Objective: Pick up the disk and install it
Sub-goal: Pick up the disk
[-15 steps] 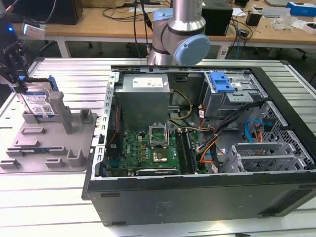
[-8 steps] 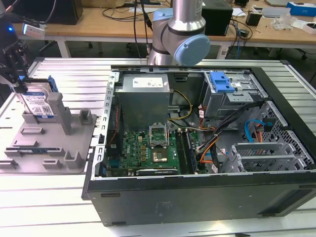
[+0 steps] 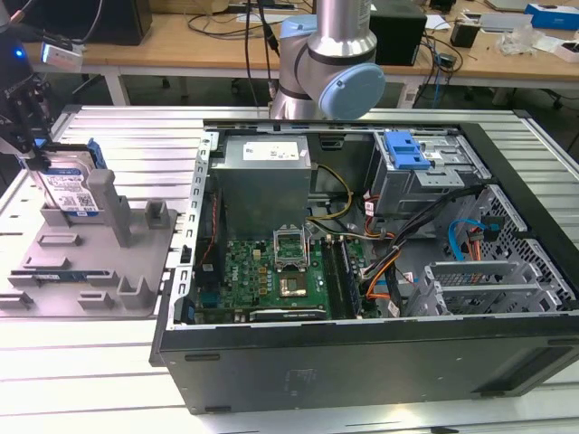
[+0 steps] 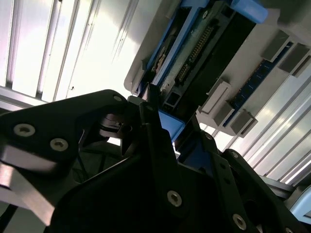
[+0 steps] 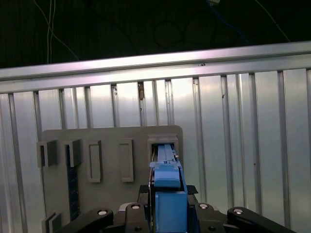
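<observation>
Between the black metal jaws of the gripper point(image 5: 167, 217) sits the bright blue plastic edge of the disk point(image 5: 166, 187), and the jaws look clenched on it from both sides. In the second wrist view the gripper point(image 4: 163, 121) meets a blue tab of the carrier, and beyond it the disk point(image 4: 194, 53) shows a dark underside with a row of small connector pins.

In the exterior view the gripper point(image 3: 38, 155) is at the far left, at the top edge of the disk point(image 3: 72, 185). The disk is a flat silver rectangle with a white-and-blue label, framed in blue plastic. It stands upright on its edge in a slot of the grey plastic fixture tray point(image 3: 86, 271), beside a tall grey post point(image 3: 104, 203). The label's print is too small to read.

The tray is matte, with blocky upright posts, and lies on a ribbed aluminium table point(image 3: 127, 136). To the exterior view's right of the tray lies an open black computer case point(image 3: 362, 353), showing a green motherboard point(image 3: 262, 271), a grey power supply point(image 3: 267, 163) and a drive bay with a blue latch point(image 3: 407, 149). The silver robot arm point(image 3: 326, 54) rises behind the case.
</observation>
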